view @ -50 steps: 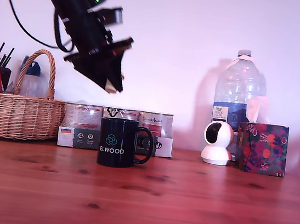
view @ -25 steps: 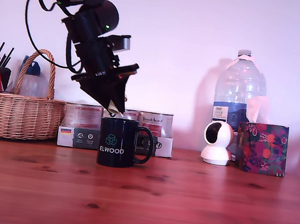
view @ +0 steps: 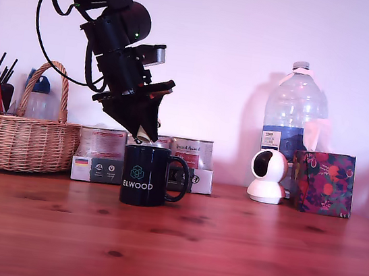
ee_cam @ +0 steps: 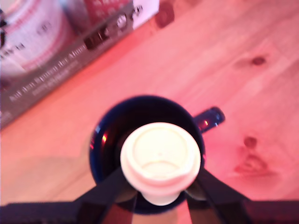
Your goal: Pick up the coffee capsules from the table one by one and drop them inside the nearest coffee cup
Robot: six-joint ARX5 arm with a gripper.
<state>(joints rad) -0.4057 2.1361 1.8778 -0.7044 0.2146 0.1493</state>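
The gripper (ee_cam: 160, 198) pinches an off-white coffee capsule (ee_cam: 160, 158). It hangs directly above the open black coffee cup (view: 145, 175) on the table (view: 225, 245)

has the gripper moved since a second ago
Yes. The black gripper holding the off-white capsule has come down and toward the exterior view's right, ending just above the black ELWOOD mug.

The black coffee cup (view: 144, 175) reads "ELWOOD" in white lettering.
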